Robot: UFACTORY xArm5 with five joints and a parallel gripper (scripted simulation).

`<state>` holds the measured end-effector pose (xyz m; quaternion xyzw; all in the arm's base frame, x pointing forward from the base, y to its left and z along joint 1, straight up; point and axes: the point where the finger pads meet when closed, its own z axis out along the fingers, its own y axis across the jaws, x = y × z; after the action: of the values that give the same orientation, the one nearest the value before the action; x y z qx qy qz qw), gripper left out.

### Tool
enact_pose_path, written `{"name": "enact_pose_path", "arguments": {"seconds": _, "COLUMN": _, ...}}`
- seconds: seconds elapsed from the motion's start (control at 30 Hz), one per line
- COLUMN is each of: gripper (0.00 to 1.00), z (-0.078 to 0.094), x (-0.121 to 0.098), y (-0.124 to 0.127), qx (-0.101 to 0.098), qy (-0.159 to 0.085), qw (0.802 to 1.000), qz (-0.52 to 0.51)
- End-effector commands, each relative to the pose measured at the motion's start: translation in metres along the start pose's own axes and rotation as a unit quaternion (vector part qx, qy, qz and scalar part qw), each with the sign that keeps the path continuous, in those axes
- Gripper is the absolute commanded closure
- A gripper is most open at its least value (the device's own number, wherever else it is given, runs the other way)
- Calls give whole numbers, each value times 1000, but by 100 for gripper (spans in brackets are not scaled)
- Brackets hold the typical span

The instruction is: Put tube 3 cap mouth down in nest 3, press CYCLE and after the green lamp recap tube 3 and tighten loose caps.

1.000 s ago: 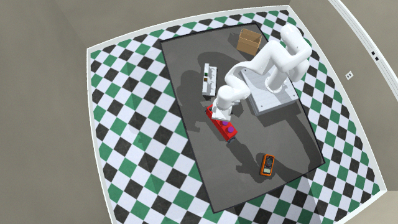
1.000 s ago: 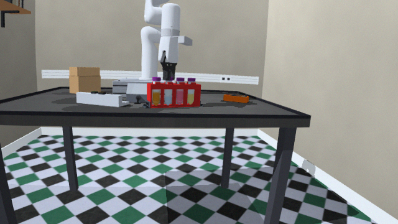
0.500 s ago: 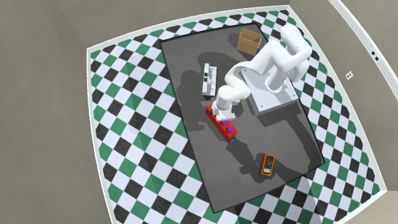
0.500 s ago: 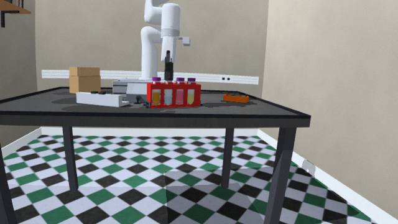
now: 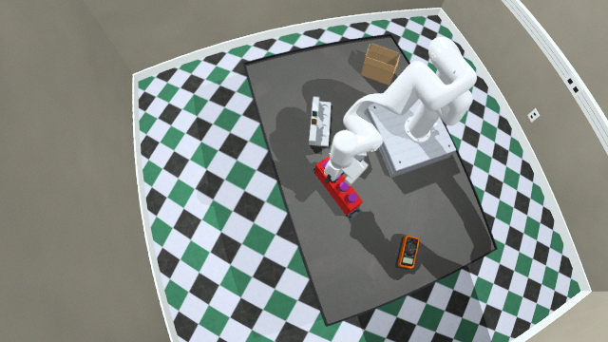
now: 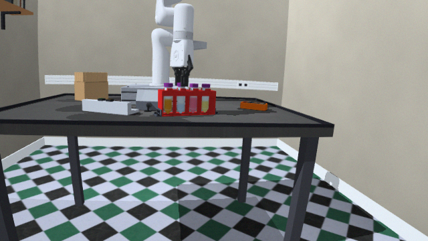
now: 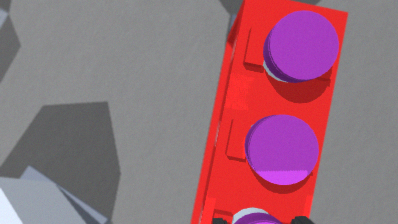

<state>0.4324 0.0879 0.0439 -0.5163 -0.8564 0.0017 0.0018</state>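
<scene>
The red decapping station (image 5: 338, 186) (image 6: 186, 101) holds tubes with purple caps. My gripper (image 6: 180, 84) points straight down and is shut on the cap of tube 3 (image 7: 257, 218), second from the left in the exterior view. In the wrist view this cap shows only at the bottom edge, between the two dark fingertips. Two more capped tubes (image 7: 301, 46) (image 7: 282, 149) stand further along the rack. In the top view the wrist (image 5: 329, 178) covers the held cap and the rack's far end. The white cap tray (image 5: 319, 121) (image 6: 106, 106) lies apart, and its nests look empty.
A grey housing (image 6: 146, 96) stands just behind the rack, and its corner shows in the wrist view (image 7: 30, 200). A cardboard box (image 5: 380, 63) (image 6: 91, 86) stands at the table's far corner. An orange multimeter (image 5: 408, 252) (image 6: 253, 106) lies toward the other end. The arm's base plate (image 5: 410, 142) sits beside the rack.
</scene>
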Motion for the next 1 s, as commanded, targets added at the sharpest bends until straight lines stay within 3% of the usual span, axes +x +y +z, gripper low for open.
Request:
{"name": "enact_pose_path", "arguments": {"seconds": 0.0, "gripper": 100, "z": -1, "x": -1, "y": 2, "qx": -1, "qy": -4, "qw": 995, "qz": -101}}
{"name": "enact_pose_path", "arguments": {"seconds": 0.27, "gripper": 100, "z": -2, "x": -1, "y": 2, "qx": -1, "qy": -4, "qw": 959, "qz": -282}}
{"name": "enact_pose_path", "arguments": {"seconds": 0.53, "gripper": 100, "z": -2, "x": -1, "y": 2, "qx": -1, "qy": -4, "qw": 959, "qz": -282}}
{"name": "enact_pose_path", "arguments": {"seconds": 0.57, "gripper": 54, "z": -2, "x": -1, "y": 2, "qx": -1, "qy": -4, "qw": 959, "qz": -282}}
{"name": "enact_pose_path", "arguments": {"seconds": 0.9, "gripper": 54, "z": -2, "x": -1, "y": 2, "qx": -1, "qy": -4, "qw": 959, "qz": -282}}
{"name": "enact_pose_path", "arguments": {"seconds": 0.97, "gripper": 54, "z": -2, "x": -1, "y": 2, "qx": -1, "qy": -4, "qw": 980, "qz": -201}}
